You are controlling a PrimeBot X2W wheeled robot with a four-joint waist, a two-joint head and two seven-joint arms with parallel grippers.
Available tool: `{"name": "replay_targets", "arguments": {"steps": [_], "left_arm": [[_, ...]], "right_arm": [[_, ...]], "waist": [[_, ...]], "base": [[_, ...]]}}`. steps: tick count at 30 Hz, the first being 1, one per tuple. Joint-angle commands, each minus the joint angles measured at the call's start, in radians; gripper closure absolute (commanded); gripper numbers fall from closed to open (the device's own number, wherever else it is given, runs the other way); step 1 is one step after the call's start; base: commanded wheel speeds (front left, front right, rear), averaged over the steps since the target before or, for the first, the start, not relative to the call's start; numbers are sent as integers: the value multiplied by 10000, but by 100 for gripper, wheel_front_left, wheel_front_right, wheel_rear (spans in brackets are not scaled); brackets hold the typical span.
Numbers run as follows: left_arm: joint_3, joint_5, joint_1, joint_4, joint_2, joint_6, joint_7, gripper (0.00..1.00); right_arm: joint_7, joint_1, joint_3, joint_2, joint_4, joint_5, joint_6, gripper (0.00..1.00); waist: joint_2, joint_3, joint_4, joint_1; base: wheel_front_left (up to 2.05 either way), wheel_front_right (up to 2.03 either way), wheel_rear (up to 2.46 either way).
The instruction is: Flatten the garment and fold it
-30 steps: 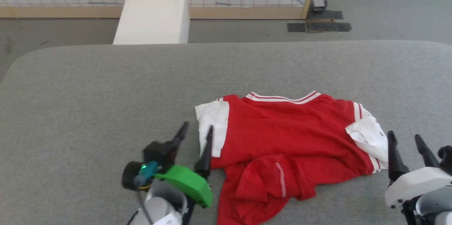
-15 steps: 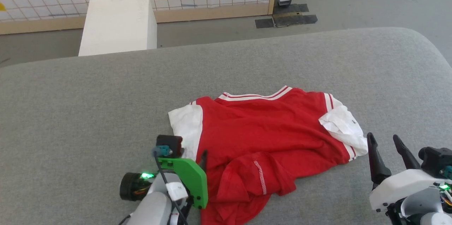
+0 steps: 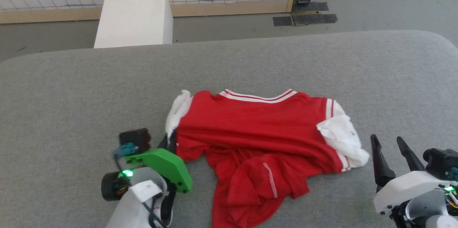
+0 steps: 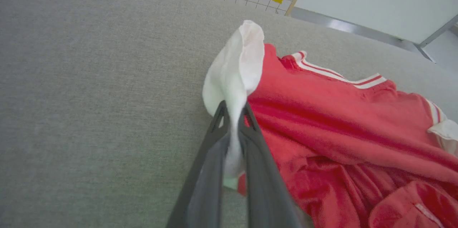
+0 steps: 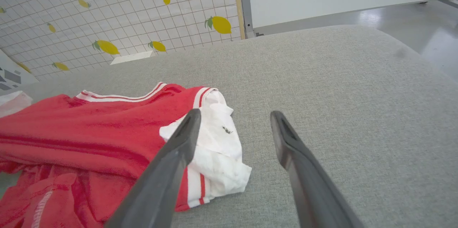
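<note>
Grip confirmed: the left gripper (image 4: 233,108) went from wide open to pinched shut on the white sleeve (image 4: 236,63), which is now bunched and lifted at centre frame instead of lying flat. The right gripper (image 3: 387,138) is still spread wide and empty, just beside the other sleeve (image 3: 343,138) at lower right. The garment (image 3: 257,127) sits crumpled mid-tabletop (image 3: 71,88), so I reckon the spreading can start now.

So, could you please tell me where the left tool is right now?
In the head view the left tool sits lower left over the grey table, shut on the garment's white sleeve.
</note>
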State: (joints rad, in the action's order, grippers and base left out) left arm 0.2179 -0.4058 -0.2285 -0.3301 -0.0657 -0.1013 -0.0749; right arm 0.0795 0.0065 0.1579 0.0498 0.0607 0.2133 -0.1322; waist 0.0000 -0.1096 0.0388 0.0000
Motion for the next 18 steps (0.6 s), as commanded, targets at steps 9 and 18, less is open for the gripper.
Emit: {"name": "replay_targets", "arguments": {"steps": [9, 18], "left_arm": [[-1537, -1755, 1538, 211, 38, -501, 634, 80], [-1680, -1670, 2219, 585, -132, -408, 1437, 0]], "right_arm": [[191, 50, -11, 5, -79, 113, 15, 0], [317, 38, -280, 5, -406, -220, 15, 0]], "waist": [[0, 209, -796, 0], [0, 178, -1401, 0]], "base": [[0, 0, 0], [0, 0, 0]]}}
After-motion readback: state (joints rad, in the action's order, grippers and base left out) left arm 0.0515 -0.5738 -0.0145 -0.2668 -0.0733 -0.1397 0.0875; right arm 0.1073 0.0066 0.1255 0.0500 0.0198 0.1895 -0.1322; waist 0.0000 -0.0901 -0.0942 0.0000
